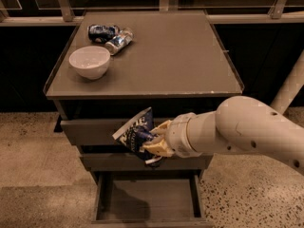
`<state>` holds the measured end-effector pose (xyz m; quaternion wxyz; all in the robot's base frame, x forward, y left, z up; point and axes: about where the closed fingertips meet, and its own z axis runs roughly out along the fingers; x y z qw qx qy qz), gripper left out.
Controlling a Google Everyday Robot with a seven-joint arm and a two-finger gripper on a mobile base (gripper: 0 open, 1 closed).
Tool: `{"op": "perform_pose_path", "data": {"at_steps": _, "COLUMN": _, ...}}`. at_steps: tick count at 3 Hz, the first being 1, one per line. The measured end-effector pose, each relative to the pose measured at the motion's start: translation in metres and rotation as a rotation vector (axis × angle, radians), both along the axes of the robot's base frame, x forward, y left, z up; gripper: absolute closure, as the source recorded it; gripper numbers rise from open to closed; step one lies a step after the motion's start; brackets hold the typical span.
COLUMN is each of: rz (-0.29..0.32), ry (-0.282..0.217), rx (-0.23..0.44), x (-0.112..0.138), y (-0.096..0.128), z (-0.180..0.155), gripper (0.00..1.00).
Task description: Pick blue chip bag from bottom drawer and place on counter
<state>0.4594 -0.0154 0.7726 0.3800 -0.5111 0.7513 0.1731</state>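
Observation:
My gripper is shut on the blue chip bag, a crumpled navy foil bag with white lettering. It holds the bag in the air in front of the middle drawers, below the counter's front edge. The white arm reaches in from the right. The bottom drawer stands pulled open below, its flat grey inside bare. The counter is the grey square top of the cabinet above.
A white bowl sits at the counter's left. Two blue-and-silver cans lie behind it at the back left. The two upper drawers are closed. A white post stands at the right. Speckled floor surrounds the cabinet.

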Motion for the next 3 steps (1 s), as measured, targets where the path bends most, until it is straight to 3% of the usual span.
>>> {"op": "perform_pose_path", "data": {"at_steps": 2, "rz": 0.017, "ry": -0.022, "rx": -0.004, "x": -0.002, "y": 0.002, "z": 0.013, "gripper": 1.0}}
{"op": "perform_pose_path", "data": {"at_steps": 3, "rz": 0.005, "ry": -0.094, "rx": -0.038, "x": 0.008, "y": 0.003, "z": 0.055, "gripper": 1.0}}
